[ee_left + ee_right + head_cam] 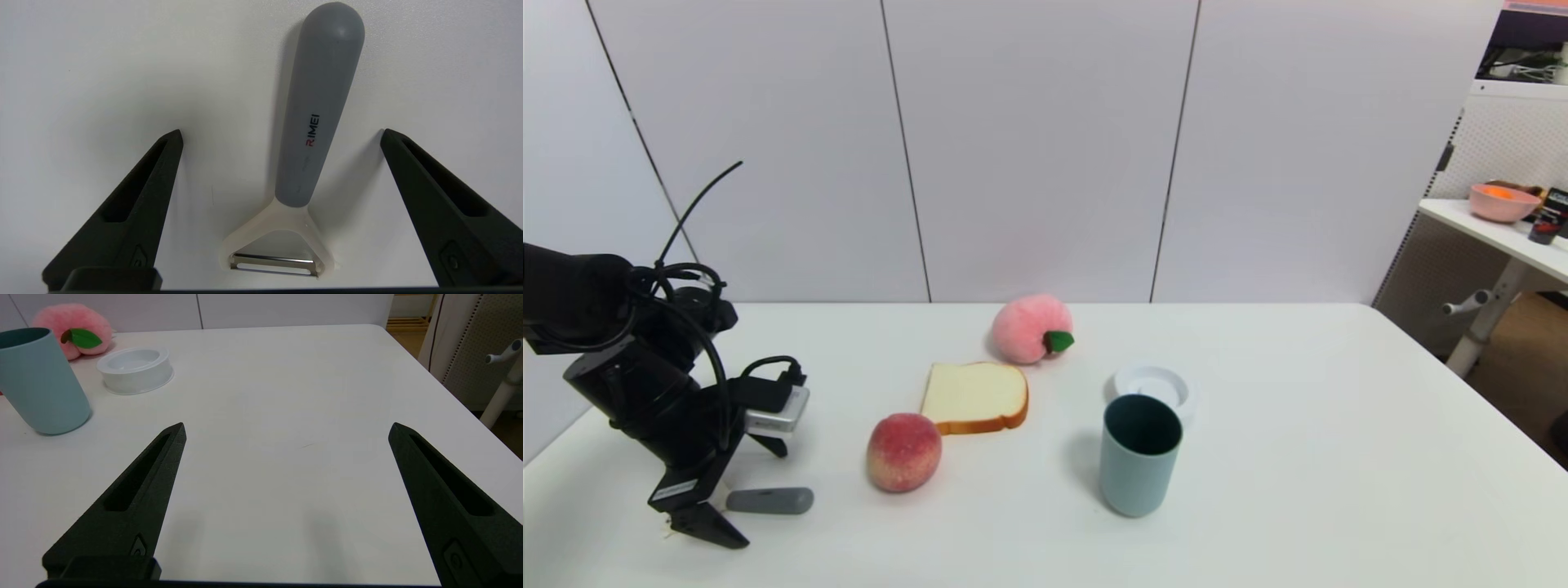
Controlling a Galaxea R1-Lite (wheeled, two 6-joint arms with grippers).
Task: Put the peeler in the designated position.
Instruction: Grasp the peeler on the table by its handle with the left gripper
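Your left gripper [282, 136] is the closest thing in view, lowered to the table [1298, 457] at its near left corner, with both black fingers [135, 204] spread wide apart and holding nothing. Between those fingers, flat on the table, lies the peeler [314, 122]: its grey handle points away from the wrist toward the table's middle, and its cream forked head with the thin metal blade sits close to the wrist. Neither finger touches the peeler; bare table shows on both sides of the handle. From your head camera, only the rounded grey handle [770, 501] sticks out to the right of the gripper, with the head hidden behind the arm. Just right of the handle sits a peach [903, 452], and touching it behind is a slice of bread [974, 398]. A fuzzy pink peach [1031, 328] with a green leaf sits farther back. Near the table's middle stands a blue cup [1139, 454], upright, with a white dish [1154, 385] just behind it. Your right gripper [286, 430] hovers over bare table on the right side, well away from the peeler, its fingers also wide open and empty.
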